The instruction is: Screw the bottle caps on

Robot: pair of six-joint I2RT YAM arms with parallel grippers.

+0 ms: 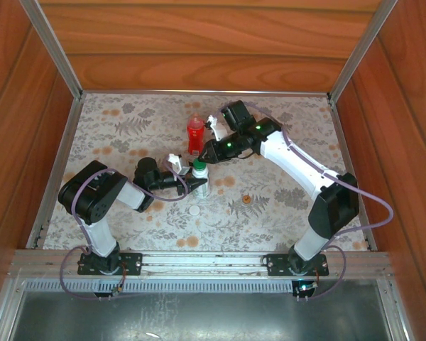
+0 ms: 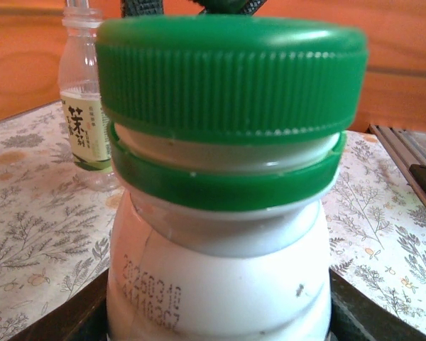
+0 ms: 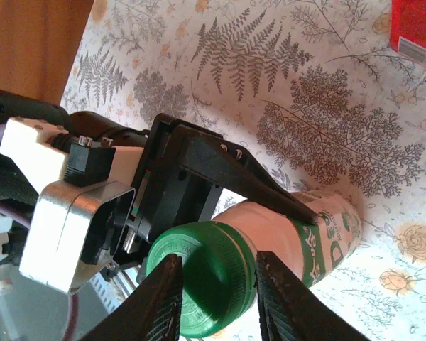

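A white bottle (image 1: 201, 186) with a green-lettered label stands upright on the cloth, a dark green cap (image 1: 198, 166) on its neck. My left gripper (image 1: 196, 183) is shut on the bottle's body (image 2: 220, 270), its fingers at the lower corners of the left wrist view. The cap (image 2: 231, 78) sits above its green ring with a thin gap. My right gripper (image 3: 218, 259) is open, its fingers just above the cap (image 3: 213, 284) and very close to it; I cannot tell whether they touch. A loose white cap (image 1: 194, 210) lies in front of the bottle.
A red bottle (image 1: 195, 133) stands just behind, its red label (image 3: 415, 25) visible. In the left wrist view an uncapped clear-necked bottle (image 2: 82, 106) with a pale label stands beyond the held one. Wooden walls enclose the patterned cloth (image 1: 113, 149). A metal rail (image 1: 199, 261) runs along the near edge.
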